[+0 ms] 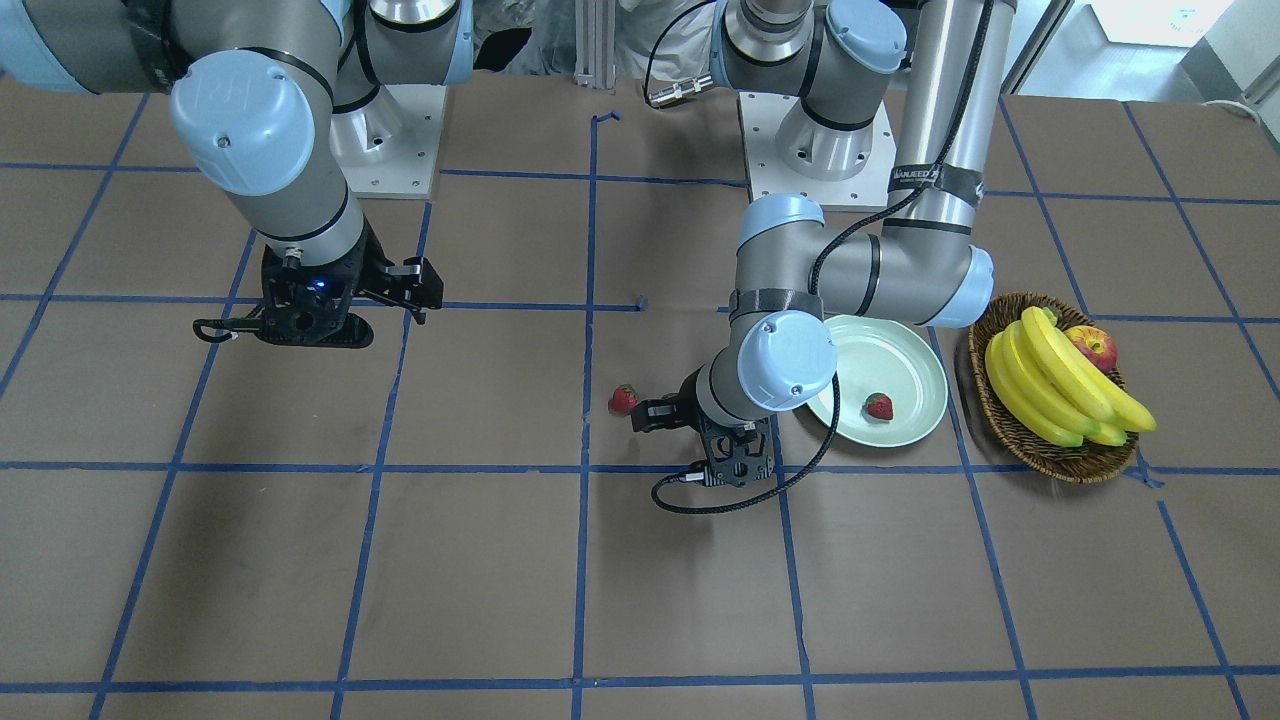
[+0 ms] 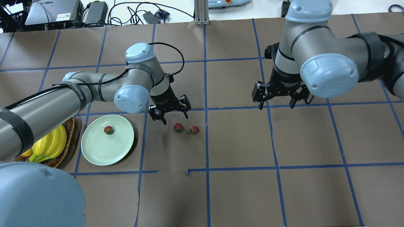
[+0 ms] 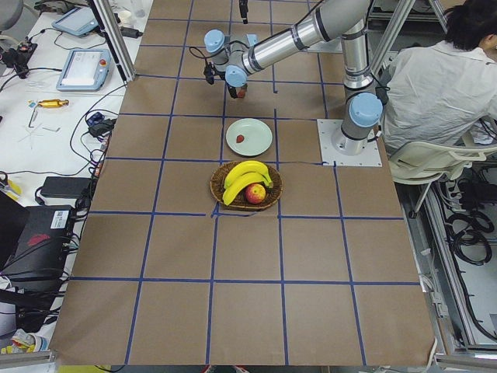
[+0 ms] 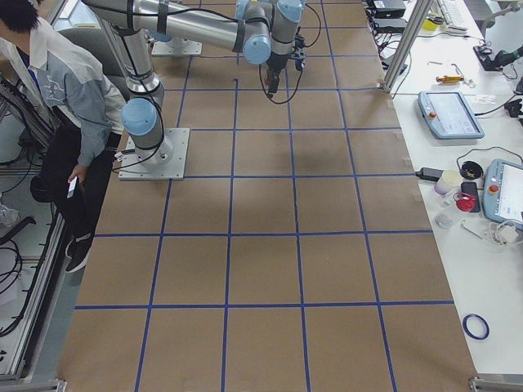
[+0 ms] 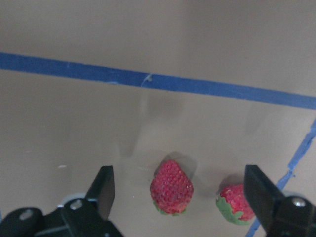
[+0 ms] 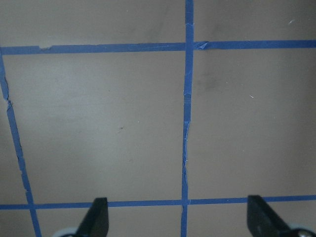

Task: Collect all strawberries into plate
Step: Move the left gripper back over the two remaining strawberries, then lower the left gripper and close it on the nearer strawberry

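Note:
One strawberry [image 2: 109, 130] lies on the pale green plate [image 2: 101, 153]. Two more strawberries [image 2: 178, 127] [image 2: 194, 130] lie side by side on the brown table, to the plate's right. My left gripper [image 2: 175, 119] hovers open just over the nearer one. In the left wrist view that berry [image 5: 171, 187] sits between the spread fingers and the other berry [image 5: 237, 203] lies by the right finger. My right gripper [image 2: 276, 107] hangs open and empty over bare table on the right side.
A wicker basket [image 2: 70, 142] with bananas [image 1: 1060, 385] and an apple [image 1: 1093, 347] stands right beside the plate, on its far side from the loose berries. Blue tape lines grid the table. A person [image 4: 57, 90] sits behind the robot.

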